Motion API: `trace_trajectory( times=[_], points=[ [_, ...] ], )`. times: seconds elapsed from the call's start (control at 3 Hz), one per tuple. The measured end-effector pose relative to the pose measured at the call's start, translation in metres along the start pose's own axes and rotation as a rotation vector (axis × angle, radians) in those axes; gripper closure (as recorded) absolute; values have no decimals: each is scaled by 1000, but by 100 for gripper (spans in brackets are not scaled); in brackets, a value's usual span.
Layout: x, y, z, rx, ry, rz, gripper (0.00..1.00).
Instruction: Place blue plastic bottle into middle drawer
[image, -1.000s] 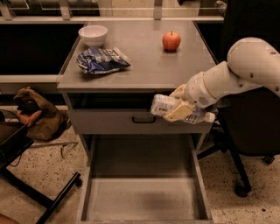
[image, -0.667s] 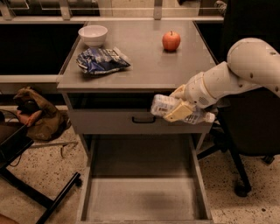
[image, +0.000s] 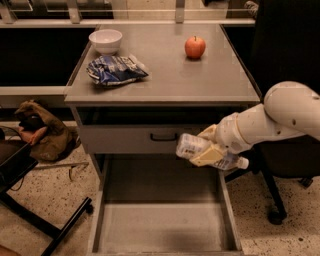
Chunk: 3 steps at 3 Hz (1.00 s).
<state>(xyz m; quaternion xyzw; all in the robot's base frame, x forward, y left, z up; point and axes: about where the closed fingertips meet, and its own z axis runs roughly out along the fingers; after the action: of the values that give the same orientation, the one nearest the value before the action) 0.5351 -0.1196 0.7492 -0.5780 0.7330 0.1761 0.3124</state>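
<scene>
My gripper (image: 206, 150) comes in from the right on a white arm and is shut on the blue plastic bottle (image: 192, 146), a clear bottle with a pale label and a white cap (image: 242, 163) pointing right. The bottle lies on its side in the air, in front of the grey drawer front, above the right half of the open middle drawer (image: 160, 227). The drawer is pulled out toward me and its flat grey floor is bare.
On the cabinet top (image: 165, 80) stand a white bowl (image: 105, 40), a blue-and-white foil snack bag (image: 115, 69) and a red apple (image: 195, 47). The drawer front has a black handle (image: 161, 136). A brown bag (image: 42, 134) lies on the floor left; chair legs right (image: 272, 200).
The gripper and bottle have moved down; they hold a lower spot in front of the drawer front.
</scene>
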Motion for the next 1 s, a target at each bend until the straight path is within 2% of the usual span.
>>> trace_trajectory(
  times=[0.33,0.67,1.0],
  points=[
    [30,28,21,-38,9,9,100],
    [30,28,21,-38,9,9,100],
    [44,32,41,-33,-3,31,100]
  ],
)
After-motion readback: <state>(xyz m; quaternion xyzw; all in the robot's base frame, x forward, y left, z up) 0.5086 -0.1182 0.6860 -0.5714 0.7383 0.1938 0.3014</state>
